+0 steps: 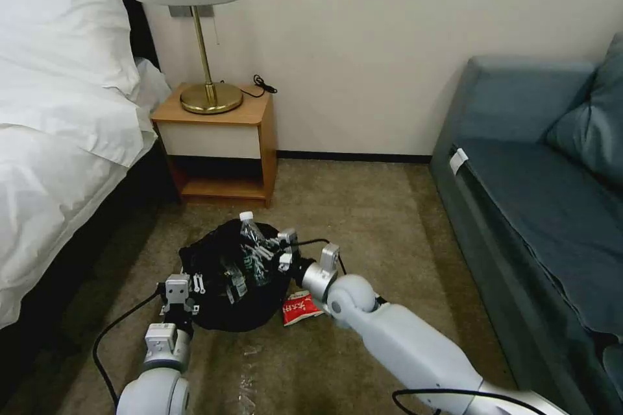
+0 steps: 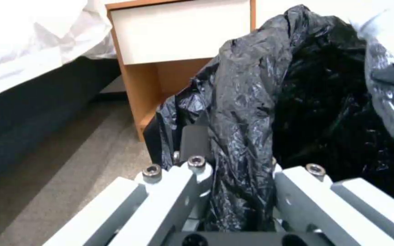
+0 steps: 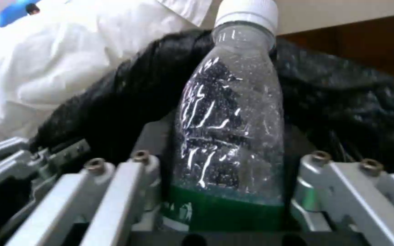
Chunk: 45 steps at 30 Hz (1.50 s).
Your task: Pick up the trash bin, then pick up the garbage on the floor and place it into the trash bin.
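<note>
The left gripper (image 2: 233, 191) was clamped on the black liner at the rim of the trash bin (image 1: 220, 292), holding it just ahead of itself. The right gripper (image 3: 226, 191) was opening around a clear bottle (image 3: 229, 112), white cap pointing away from it, over the bin's mouth. A red-and-white packet (image 1: 300, 308) lay on the carpet (image 1: 363, 207) beside the right wrist, against the bin.

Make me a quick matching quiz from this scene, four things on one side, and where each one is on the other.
1. clear bottle
2. red-and-white packet
3. black liner bag
4. brass lamp

A. on the nightstand
B. pinched in the left pincer
C. in the opening right pincer
D. on the carpet beside the bin

Pairs: 1-C, 2-D, 3-B, 4-A
</note>
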Available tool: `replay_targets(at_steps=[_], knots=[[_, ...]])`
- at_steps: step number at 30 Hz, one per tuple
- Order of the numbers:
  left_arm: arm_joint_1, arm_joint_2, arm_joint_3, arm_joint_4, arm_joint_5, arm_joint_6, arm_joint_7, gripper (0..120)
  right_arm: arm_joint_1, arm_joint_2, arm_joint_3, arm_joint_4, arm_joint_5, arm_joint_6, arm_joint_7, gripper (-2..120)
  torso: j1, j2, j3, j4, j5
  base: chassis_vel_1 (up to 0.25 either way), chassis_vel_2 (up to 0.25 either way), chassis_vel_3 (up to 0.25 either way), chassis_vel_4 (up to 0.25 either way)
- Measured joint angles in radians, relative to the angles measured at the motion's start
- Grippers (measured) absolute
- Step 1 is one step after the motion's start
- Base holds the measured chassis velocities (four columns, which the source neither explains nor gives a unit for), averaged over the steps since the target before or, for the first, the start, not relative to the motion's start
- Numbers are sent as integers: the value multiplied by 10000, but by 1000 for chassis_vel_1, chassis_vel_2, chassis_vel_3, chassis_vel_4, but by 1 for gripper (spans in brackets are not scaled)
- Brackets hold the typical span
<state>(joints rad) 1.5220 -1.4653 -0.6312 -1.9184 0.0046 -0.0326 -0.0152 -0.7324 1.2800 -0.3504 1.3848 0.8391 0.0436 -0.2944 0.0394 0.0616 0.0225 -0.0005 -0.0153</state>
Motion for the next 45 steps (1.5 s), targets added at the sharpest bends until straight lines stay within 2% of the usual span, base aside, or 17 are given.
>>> replay_targets(at_steps=[4, 6, 8, 9, 10, 12, 13, 14, 15, 17, 23, 30, 32, 35, 37, 45], knots=[[15, -44, 9, 12, 21, 3, -1, 4, -12, -14, -29, -11, -51, 38, 2, 53, 0, 0, -1, 2, 0, 0, 0, 0, 0], [42, -68, 10, 48, 41, -24, -1, 4, -12, -41, -52, 15, -47, 47, 58, 64, 0, 0, 0, 2, 0, 0, 0, 0, 0], [46, -69, 9, 53, 42, -28, -1, 4, -11, -43, -56, 18, -46, 50, 65, 65, 0, 0, -1, 2, -1, 0, 0, 0, 0], [55, -54, -13, 87, 44, -76, 2, 4, -20, -112, -115, 76, -36, 46, 112, 75, 0, 0, 0, 2, 0, 0, 0, 0, 0], [55, -54, -13, 87, 44, -76, 2, 4, -20, -112, -115, 76, -36, 46, 112, 75, 0, 0, 0, 2, 0, 0, 0, 0, 0], [43, 9, -106, 118, -8, -104, 4, 4, -76, -218, -170, 141, -29, 18, 125, 85, 0, 0, 0, 2, 0, 0, 0, 0, 0], [43, 9, -106, 118, -8, -104, 4, 4, -76, -218, -170, 141, -29, 18, 125, 85, 0, 0, 0, 2, 0, 0, 0, 0, 0], [21, 48, -193, 150, -66, -112, 6, 4, -107, -279, -169, 190, -20, 4, 148, 92, 0, 0, 0, 1, 1, 0, 0, 0, 0], [21, 48, -193, 150, -66, -112, 6, 4, -107, -279, -169, 190, -20, 4, 148, 92, 0, 0, 0, 1, 1, 0, 0, 0, 0], [-23, 86, -330, 253, -133, -134, 6, 4, -79, -335, -18, 262, 34, -11, 230, 99, 0, 0, 0, 2, 1, 0, 0, 0, 0], [-71, 49, -370, 404, -142, -187, 21, 4, 462, -429, 690, 102, 263, -145, 410, 100, 0, 0, 0, 3, 1, 0, 0, 0, 0], [-77, 67, -466, 417, -128, -238, 58, 4, 1024, -532, 1318, -1413, 392, -302, 292, 100, 0, 0, 0, 1, 0, 0, 0, 0, 0], [-43, 192, -663, 322, -225, -240, 70, 4, 1109, -381, 1482, -2393, 153, -306, 223, 100, 0, 0, 1, 1, 1, 0, 0, 0, 0], [-30, 236, -741, 297, -253, -241, 84, 4, 1113, -269, 1549, -2756, 36, -319, 229, 100, 0, 0, 1, 2, 2, 0, 0, 0, 0], [1, 241, -1014, 273, -277, -250, 194, 4, 1062, -13, 1700, -3565, -355, -457, 301, 100, 0, 0, 0, 4, -1, 0, 0, 0, 0], [144, 173, -1261, 252, -271, -378, 261, 4, 417, 193, 1673, -4233, -1344, -513, 298, 100, 0, 0, 0, 2, -2, 0, 0, 0, 0]])
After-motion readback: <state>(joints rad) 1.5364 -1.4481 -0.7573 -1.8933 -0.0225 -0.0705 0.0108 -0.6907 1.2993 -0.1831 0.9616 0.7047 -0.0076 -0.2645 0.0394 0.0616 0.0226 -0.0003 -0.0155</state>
